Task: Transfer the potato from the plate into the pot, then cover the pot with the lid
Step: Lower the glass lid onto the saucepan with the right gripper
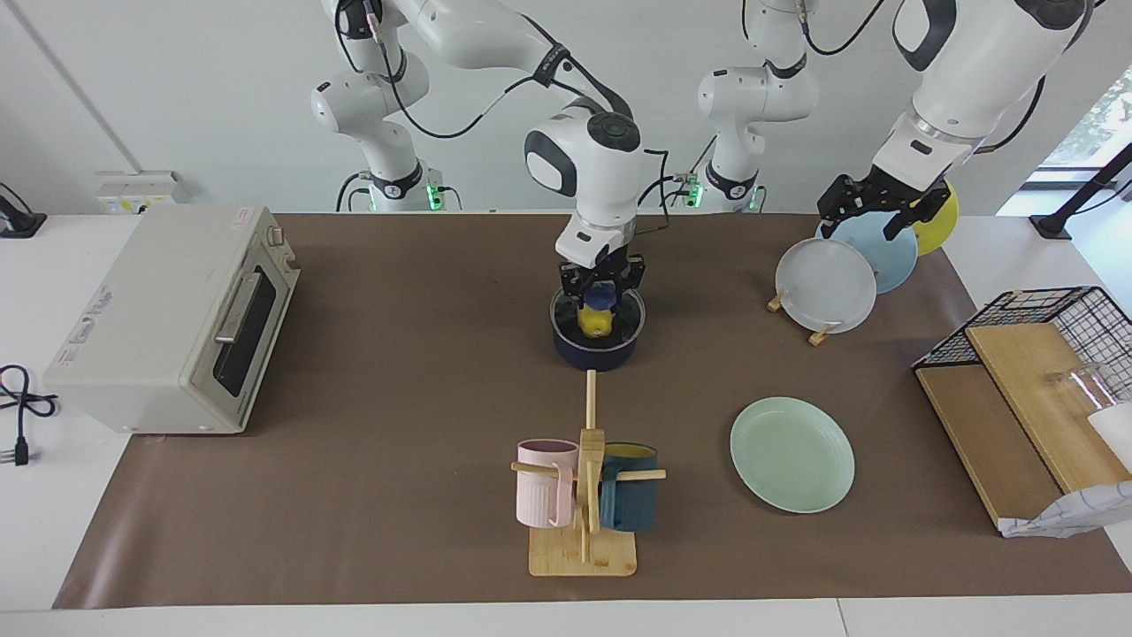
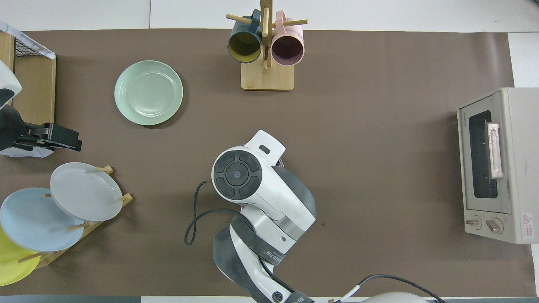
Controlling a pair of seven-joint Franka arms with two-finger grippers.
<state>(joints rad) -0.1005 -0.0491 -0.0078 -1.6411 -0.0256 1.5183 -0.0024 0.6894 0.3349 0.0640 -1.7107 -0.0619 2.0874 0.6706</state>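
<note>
Centre of the facing view, slightly above the middle: right gripper (image 1: 601, 296) down over the small dark navy-blue saucepan (image 1: 594, 356), fingers clamped on the blue knob of the round clear glass lid (image 1: 566, 326). Metal rim of the lid level with the saucepan's mouth; cannot tell whether fully seated or just above it. Visible through the glass, inside the saucepan: the small glossy bright yellow toy potato (image 1: 594, 324). In the overhead view, centre of the frame, all of this hidden under the right arm's wrist.

Lower in the facing view, toward the left arm's end of the table: the round pale mint-green dinner plate (image 1: 791, 454) (image 2: 148, 92), flat on the brown mat, well apart from the saucepan and farther from the robots.

Top of the facing view at the left arm's end: left gripper (image 1: 871, 211) waiting in the air over the wooden rack of upright plates (image 1: 822, 285), fingers spread, holding nothing.

Bottom centre of the facing view: wooden mug tree (image 1: 585, 495) with a pink mug and a dark teal mug. At the right arm's end: cream toaster oven (image 1: 177, 318).
</note>
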